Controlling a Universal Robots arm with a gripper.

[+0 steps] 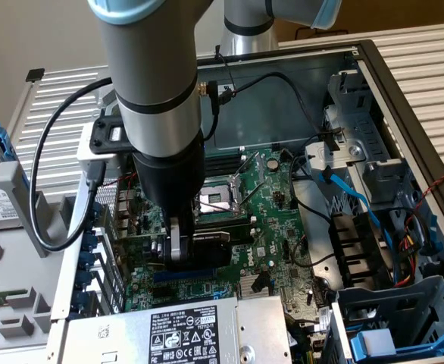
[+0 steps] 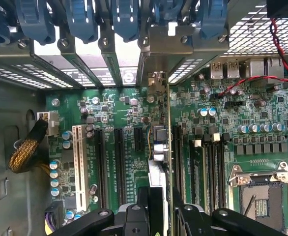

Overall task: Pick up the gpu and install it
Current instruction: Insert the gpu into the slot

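The tool (image 1: 182, 250) reaches down into the open computer case (image 1: 404, 98) and pinches the gpu (image 1: 211, 249), its fingers (image 2: 134, 219) clamped on either side of the card. The gpu stands on edge over the motherboard (image 1: 275, 220), seen edge-on in the wrist view (image 2: 158, 147), lined up with the expansion slots (image 2: 119, 162) and its bracket end toward the rear slot openings (image 2: 156, 49). The empty processor socket (image 1: 218, 199) lies just beyond the card, and the power supply (image 1: 184, 334) sits near it

Matt black plastic gpu (image 1: 211, 248) shroud.
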